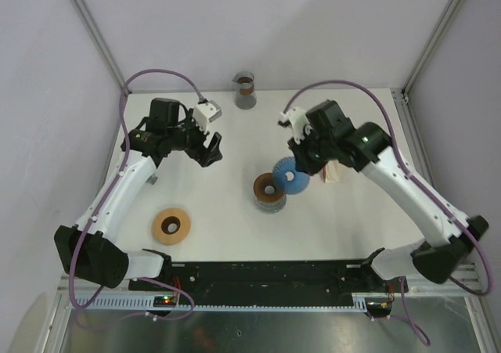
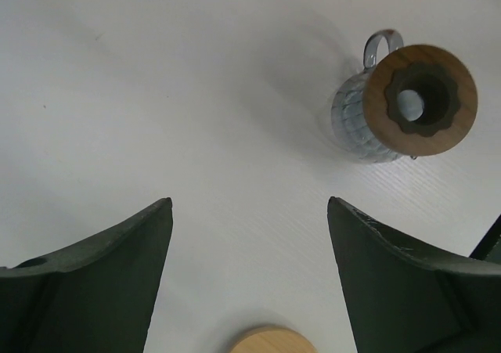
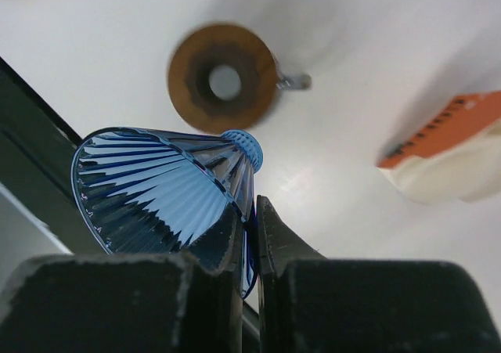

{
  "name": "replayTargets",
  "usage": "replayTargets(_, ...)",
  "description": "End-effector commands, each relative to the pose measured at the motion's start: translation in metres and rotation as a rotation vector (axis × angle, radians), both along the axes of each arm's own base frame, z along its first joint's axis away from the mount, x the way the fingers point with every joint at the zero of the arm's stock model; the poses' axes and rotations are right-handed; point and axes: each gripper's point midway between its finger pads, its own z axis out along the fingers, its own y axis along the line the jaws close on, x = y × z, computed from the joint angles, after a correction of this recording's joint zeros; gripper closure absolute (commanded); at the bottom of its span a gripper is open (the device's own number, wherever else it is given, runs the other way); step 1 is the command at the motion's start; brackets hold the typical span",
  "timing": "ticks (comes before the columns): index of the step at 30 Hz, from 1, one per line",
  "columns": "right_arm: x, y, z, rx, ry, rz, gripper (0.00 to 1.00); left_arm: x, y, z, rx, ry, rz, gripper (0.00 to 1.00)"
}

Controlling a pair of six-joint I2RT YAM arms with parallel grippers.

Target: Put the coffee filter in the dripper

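1. A wooden ring lies near the left edge of the table, well apart from the work.
2. The left gripper hovers over bare table just left of the middle. Its jaws are spread wide and hold nothing.
3. A glass jug with a wooden collar stands mid-table.
4. The blue dripper hangs tilted just right of the jug. The right gripper pinches one thin wall of it.
5. An orange-and-white packet, probably the filters, lies to the right. No filter shows inside the dripper.
6. Risk: held by a single wall, the dripper could swing or slip. With its mouth facing up at a tilt, a filter could slide out. Set down off-centre, it could tip off the collar.
7. Only the right wrist view shows the pinch and the packet plainly; from above, the arm covers most of the packet. The left wrist view shows the jug's handle and the hole in its collar, but not the dripper.
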Motion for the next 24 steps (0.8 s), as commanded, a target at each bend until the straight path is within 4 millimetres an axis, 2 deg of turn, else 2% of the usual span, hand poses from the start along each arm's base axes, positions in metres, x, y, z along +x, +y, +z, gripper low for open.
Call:
replayTargets(1, 0.011, 0.044, 0.014, 0.193, 0.205, -0.188, 1.00, -0.005, -0.009, 0.048, -0.129, -0.041, 0.029, 0.16)
replayTargets(5, 0.021, 0.062, 0.012, 0.258, 0.309, -0.264, 1.00, -0.014, -0.014, 0.060, -0.174, -0.044, 0.011, 0.16)
replayTargets(11, 0.028, 0.076, -0.014, 0.235, 0.402, -0.277, 1.00, -0.016, -0.015, 0.052, -0.179, -0.017, 0.007, 0.16)
replayTargets(18, 0.046, 0.077, -0.043, 0.172, 0.407, -0.317, 1.00, -0.018, -0.016, 0.045, -0.173, -0.004, 0.000, 0.16)
replayTargets(24, 0.052, 0.078, -0.068, 0.123, 0.448, -0.330, 1.00, -0.020, -0.015, 0.036, -0.164, 0.013, -0.001, 0.16)
